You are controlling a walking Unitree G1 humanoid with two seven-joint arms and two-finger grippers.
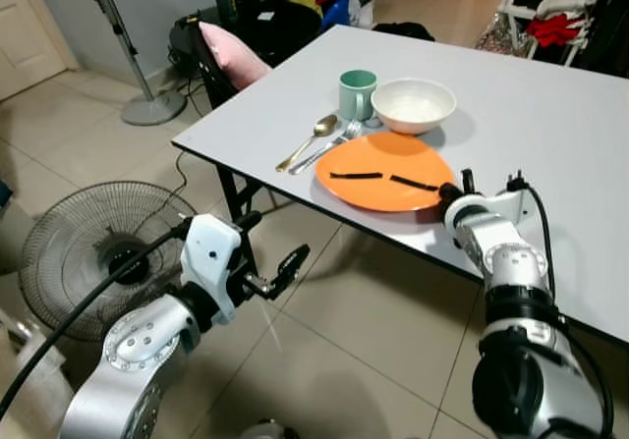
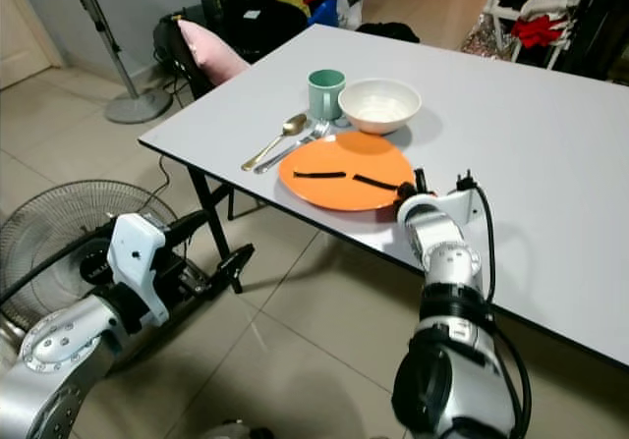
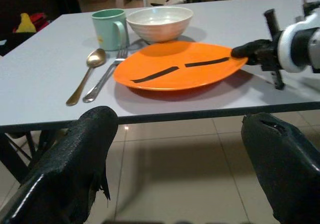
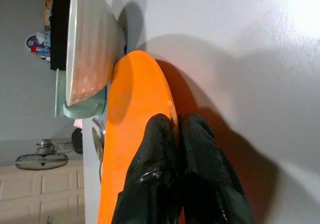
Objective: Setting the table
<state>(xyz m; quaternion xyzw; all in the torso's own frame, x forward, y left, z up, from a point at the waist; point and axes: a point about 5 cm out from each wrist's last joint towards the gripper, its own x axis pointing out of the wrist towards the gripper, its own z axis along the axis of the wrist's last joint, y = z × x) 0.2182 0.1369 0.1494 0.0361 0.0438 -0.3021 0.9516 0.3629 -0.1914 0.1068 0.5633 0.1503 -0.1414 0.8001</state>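
Right end effector [image 4: 172, 134] pinching orange plate [image 1: 383, 164] rim, left end effector [image 3: 180, 159] spread off table [image 1: 550, 125] edge

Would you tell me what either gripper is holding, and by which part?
The right gripper pinches the orange plate by its near rim; the left gripper holds nothing.

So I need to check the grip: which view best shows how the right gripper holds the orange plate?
The right wrist view: the right gripper is pinching the orange plate rim between its fingers. Both eye views show it from above, at the plate's near edge; the left wrist view shows it side-on.
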